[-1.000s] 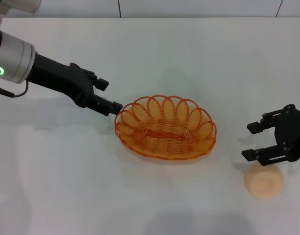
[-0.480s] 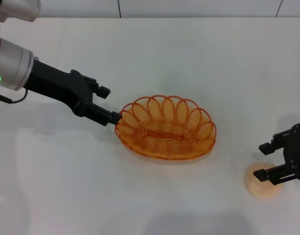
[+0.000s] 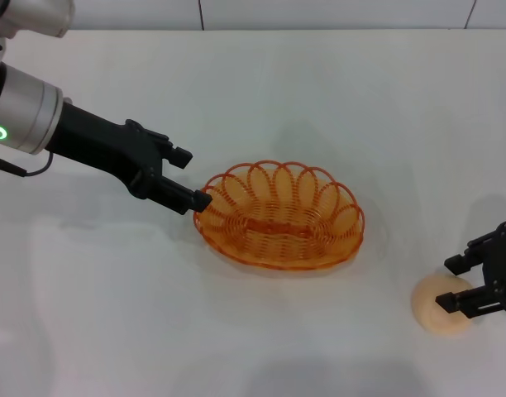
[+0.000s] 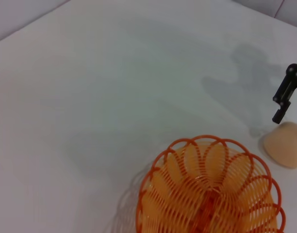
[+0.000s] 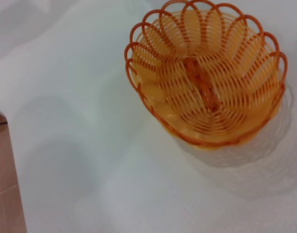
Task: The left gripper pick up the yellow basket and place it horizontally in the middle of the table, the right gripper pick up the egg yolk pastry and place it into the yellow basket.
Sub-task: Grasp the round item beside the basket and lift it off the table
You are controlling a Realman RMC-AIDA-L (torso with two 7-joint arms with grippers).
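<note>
You are seeing the yellow basket point(image 3: 279, 219) sitting flat near the middle of the table point(image 3: 319, 91), its long side running across the head view, and nothing is lying inside it. The left gripper point(image 3: 191, 178) is reaching in from the left side; its lower finger is hovering above the left end of the scalloped rim, while the upper finger is staying apart above it, so the jaws are standing open and are not holding the basket.

You are finding the egg yolk pastry point(image 3: 440, 303) well apart from the basket, toward the right front corner of the table. The right gripper point(image 3: 456, 284) is hanging low right over it, with open jaws; one finger is over the pastry's middle, the other by its back edge, and the grip is not closed on it.
</note>
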